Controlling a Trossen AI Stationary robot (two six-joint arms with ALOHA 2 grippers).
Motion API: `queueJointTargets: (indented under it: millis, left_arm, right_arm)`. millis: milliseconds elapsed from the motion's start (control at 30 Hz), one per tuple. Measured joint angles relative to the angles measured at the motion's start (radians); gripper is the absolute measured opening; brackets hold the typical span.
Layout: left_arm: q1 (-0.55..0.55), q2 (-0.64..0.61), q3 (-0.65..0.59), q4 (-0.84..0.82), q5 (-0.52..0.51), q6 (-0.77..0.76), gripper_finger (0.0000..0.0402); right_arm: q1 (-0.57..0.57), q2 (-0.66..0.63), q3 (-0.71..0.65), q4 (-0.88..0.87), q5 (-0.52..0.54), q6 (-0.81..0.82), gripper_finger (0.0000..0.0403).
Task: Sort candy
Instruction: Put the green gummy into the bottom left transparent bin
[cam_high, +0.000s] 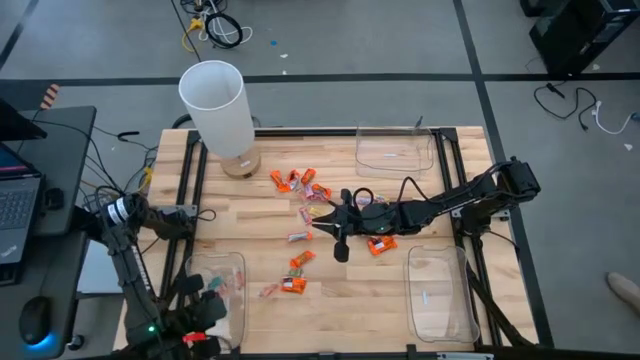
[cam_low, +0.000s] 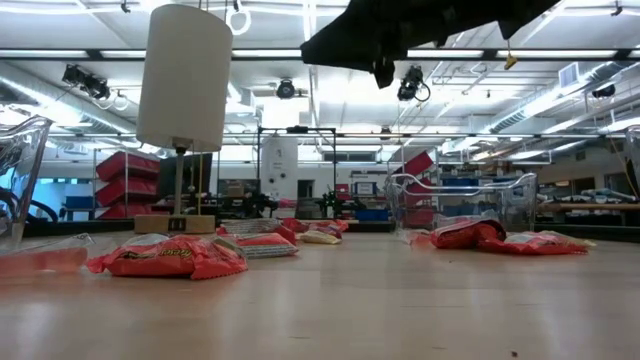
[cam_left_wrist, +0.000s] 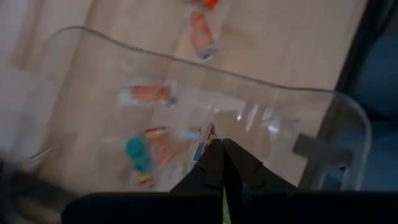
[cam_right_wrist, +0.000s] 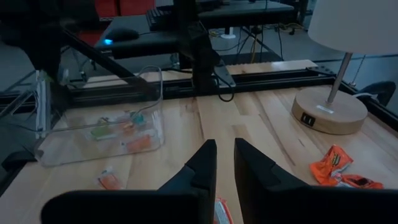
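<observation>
The right pincer (cam_high: 322, 222), fingers slightly parted and grasping nothing visible, hovers over orange-wrapped candy (cam_high: 300, 184) scattered on the wooden tabletop (cam_high: 260, 250); a white-shaded lamp (cam_high: 216, 104) stands beyond. The left pincer (cam_left_wrist: 221, 149), clenched, sits over a clear plastic tray (cam_high: 213, 290) holding a few sweets.

Right arm stretched leftward across table centre, right gripper (cam_high: 322, 222) raised, fingers narrowly parted. Left arm folded at near-left corner, left gripper (cam_left_wrist: 222, 147) fingers closed.
</observation>
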Motion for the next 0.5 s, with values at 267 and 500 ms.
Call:
queueJointTargets:
  millis: [267, 500]
  left_arm:
    - [-0.005, 0.0, -0.135, 0.18, -0.052, -0.001, 0.0]
    - [0.002, 0.0, -0.251, 0.299, -0.052, -0.017, 0.0]
  right_arm:
    - [0.004, 0.0, 0.0, 0.002, 0.0, 0.018, 0.0041]
    - [0.004, 0.0, 0.0, 0.009, 0.0, 0.018, 0.004]
